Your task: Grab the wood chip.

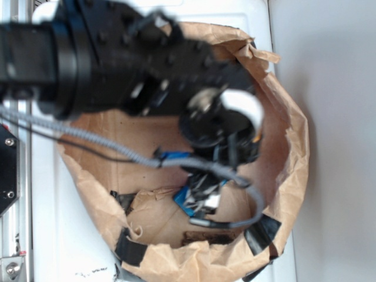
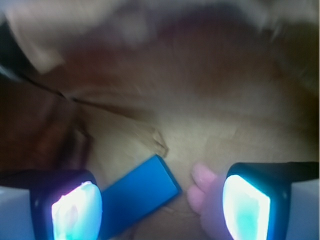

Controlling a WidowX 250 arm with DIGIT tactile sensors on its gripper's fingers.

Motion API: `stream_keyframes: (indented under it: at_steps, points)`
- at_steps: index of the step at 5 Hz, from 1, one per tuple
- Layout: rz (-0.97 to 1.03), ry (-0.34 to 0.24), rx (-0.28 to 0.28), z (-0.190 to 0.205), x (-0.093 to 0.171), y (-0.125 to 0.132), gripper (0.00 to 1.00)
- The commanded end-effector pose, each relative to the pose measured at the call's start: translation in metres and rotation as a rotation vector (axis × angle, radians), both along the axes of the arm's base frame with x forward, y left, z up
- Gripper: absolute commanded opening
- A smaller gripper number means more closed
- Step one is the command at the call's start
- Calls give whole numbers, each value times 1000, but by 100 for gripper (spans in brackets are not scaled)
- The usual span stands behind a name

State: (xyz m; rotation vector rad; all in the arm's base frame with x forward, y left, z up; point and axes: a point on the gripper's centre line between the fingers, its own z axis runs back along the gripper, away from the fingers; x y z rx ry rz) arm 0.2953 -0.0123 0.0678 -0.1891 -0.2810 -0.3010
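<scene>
The gripper (image 2: 160,200) hangs inside the paper bag (image 1: 294,153) with its fingers (image 2: 75,207) spread wide and holding nothing. The blue block (image 2: 137,192) lies between them. The wood chip (image 1: 205,238) lies untouched near the bag's front edge; the grasp remains undone.

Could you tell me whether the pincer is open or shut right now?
Open. In the wrist view the pincer has its two pads wide apart, with the blue block lying between them, ungripped.
</scene>
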Motion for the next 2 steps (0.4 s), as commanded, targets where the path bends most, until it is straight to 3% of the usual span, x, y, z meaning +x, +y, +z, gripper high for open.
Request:
stream_keyframes:
  at_steps: [1, 2]
  points:
    - [-132, -13, 24, -8, 0, -28, 100]
    - [-178, 18, -48, 3, 0, -48, 100]
